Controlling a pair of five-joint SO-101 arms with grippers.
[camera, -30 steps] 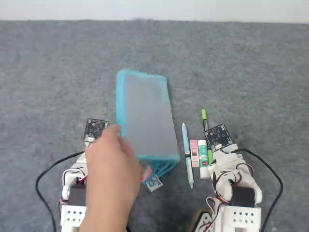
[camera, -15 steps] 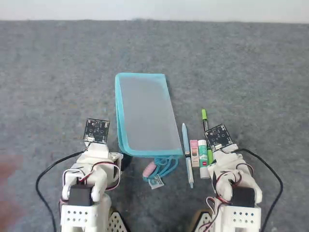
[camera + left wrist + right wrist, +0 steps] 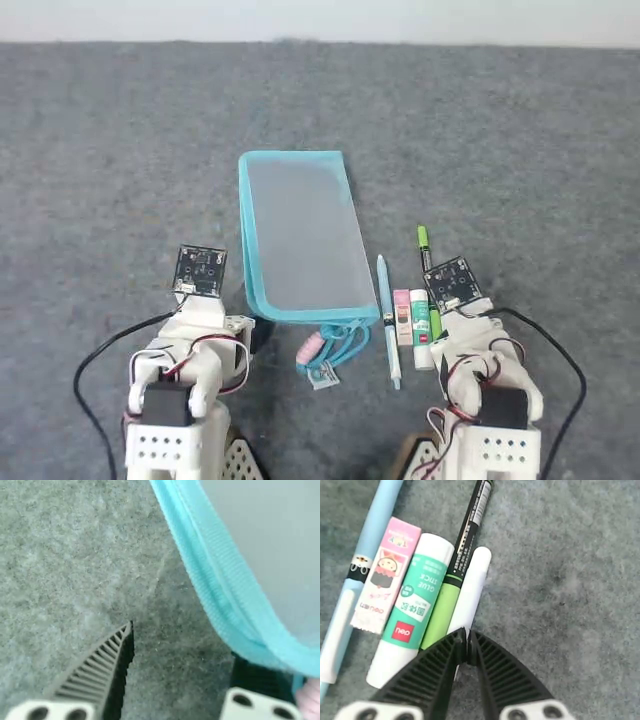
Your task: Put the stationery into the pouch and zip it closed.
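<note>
The right gripper [image 3: 466, 647] has its ribbed fingers [image 3: 437, 672] pressed tip to tip with nothing between them, the tip over one end of a white stick [image 3: 470, 587]. The left gripper [image 3: 185, 645] is spread wide and holds nothing, with one finger [image 3: 100, 667] over the grey felt [image 3: 65, 555] just beside the pouch [image 3: 300, 240], at the pouch's corner towards the arms. The stationery lies in a tight row along the pouch's right long edge, at that same end. The light-blue pen [image 3: 388, 310] is nearest the pouch, then the pink eraser [image 3: 402, 318], glue stick [image 3: 420, 320] and green marker [image 3: 427, 265], with the white stick farthest out. The pieces touch each other, so the right fingers should probably open and take the white stick first. It has free felt on one side for a finger, but a grip across its width would probably push against the marker. Meanwhile the left could take hold of the pouch's teal binding so the mouth stays put. Whether the zip is open is not clear. The pink zipper pull [image 3: 309, 350] lies with a teal strap [image 3: 345, 345] off the pouch's end towards the arms. The left gripper's other finger is half covered by the pouch corner, and in the high view the right arm covers the white stick.
</note>
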